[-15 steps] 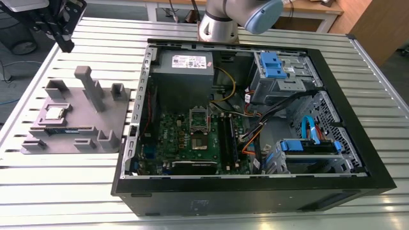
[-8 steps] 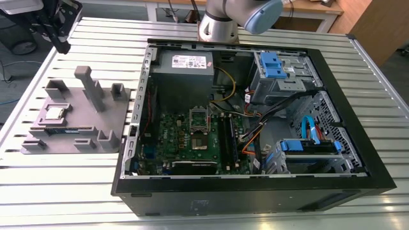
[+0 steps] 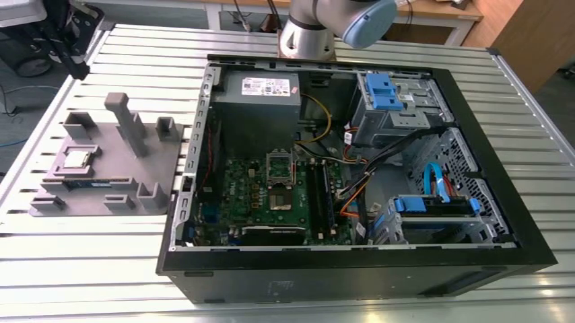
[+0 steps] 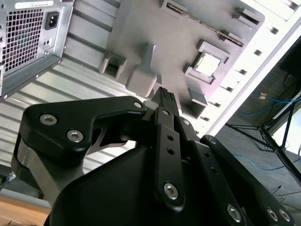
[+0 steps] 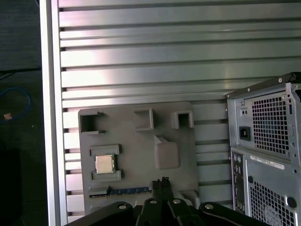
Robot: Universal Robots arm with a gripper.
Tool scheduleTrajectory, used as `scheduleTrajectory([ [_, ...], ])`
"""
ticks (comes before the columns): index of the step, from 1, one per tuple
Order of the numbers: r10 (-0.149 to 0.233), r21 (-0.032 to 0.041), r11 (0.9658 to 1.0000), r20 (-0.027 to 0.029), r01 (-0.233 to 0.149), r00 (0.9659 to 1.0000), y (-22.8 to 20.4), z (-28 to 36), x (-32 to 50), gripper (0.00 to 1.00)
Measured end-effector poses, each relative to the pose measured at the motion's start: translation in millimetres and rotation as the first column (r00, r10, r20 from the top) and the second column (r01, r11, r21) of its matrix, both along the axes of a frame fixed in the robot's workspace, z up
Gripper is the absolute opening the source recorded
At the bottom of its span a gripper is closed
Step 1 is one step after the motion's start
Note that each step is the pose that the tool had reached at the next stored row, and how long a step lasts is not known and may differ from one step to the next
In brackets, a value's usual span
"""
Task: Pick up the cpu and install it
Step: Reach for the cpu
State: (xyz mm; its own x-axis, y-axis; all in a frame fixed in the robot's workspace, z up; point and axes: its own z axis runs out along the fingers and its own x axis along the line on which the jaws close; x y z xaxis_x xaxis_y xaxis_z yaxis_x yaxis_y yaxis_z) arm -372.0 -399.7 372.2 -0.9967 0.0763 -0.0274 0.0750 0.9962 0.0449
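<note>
Cpu (image 5: 104, 164) seated in a square pocket of the grey holder tray (image 5: 141, 146), beside the open computer case (image 3: 341, 266).
Its silver top gleams inside a pale rim, and a blue memory stick (image 5: 127, 190) lies in the neighbouring slot. The gripper (image 5: 160, 182) hangs above the tray, jaws closed on nothing, apart from the chip.

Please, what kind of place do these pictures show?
Probably a robotics lab or test workbench: a robot arm stands at a slatted metal table bearing an open computer case and a grey fixture tray holding the cpu.
</note>
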Motion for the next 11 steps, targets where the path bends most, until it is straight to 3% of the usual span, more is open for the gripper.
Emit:
scheduleTrajectory([
  [11,0.0,0.0001,1.0,0.0001,0.0,1.0,-2.1,-8.7,-10.7,0.11],
])
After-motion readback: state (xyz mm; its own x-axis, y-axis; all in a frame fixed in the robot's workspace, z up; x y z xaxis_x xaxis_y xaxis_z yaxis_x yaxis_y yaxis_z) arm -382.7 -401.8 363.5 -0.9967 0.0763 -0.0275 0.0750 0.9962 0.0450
